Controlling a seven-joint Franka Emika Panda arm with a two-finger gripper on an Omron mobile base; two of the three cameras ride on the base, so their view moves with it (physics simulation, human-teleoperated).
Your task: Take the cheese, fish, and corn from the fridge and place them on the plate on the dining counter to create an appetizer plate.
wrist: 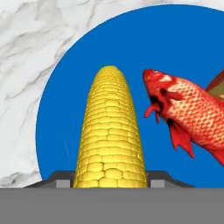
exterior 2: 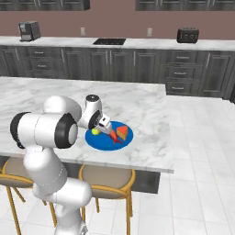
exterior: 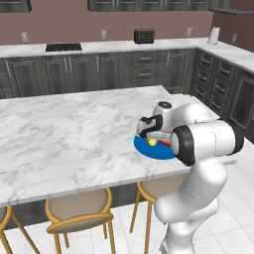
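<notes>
Corn (wrist: 111, 131) sits between the finger tips (wrist: 61, 180) in my hand view, its yellow cob running up from the bottom edge over the blue plate (wrist: 78, 74); the dark tips flank it on both sides but are not clamped on it. I see the fish (wrist: 188, 116) just to the right of the corn in that view, red-orange, lying on the plate and apart from the cob. A tan sliver at the far right edge I take for the cheese (wrist: 217, 83), though little of it shows there. From the right base view the gripper (exterior 2: 104, 125) is low over the left part of the plate (exterior 2: 121, 141), with the cheese (exterior 2: 122, 132) resting on the plate's right side and the fish (exterior 2: 114, 136) lying between it and the gripper. The plate rests on the dining counter (exterior 2: 55, 98), near its front edge and toward its right end. From the left base view the arm bends over the plate (exterior: 146, 148), and the corn (exterior: 152, 142) shows as a small yellow spot under the hand. Yellow-framed stools (exterior: 79, 213) stand below the near edge of the counter.
</notes>
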